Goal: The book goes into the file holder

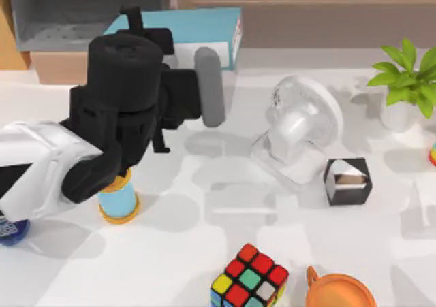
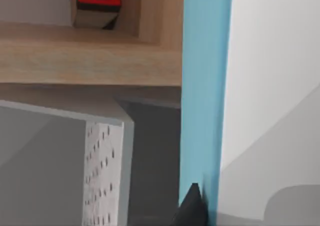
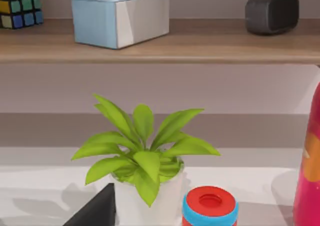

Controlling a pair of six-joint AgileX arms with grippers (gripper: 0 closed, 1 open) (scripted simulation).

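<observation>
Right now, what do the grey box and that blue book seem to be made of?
The file holder looks like thin matte grey metal or plastic: one wall shows small perforations, and its front base looks like pale wood. The book looks like paper, with a plain matte light-blue cover and white page edges.

no readable text, labels or numbers

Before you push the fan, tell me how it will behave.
The fan looks light, being thin white plastic, so it would likely slide. Its tall round head over a small base suggests it may tip. The cage probably dents easily.
</observation>
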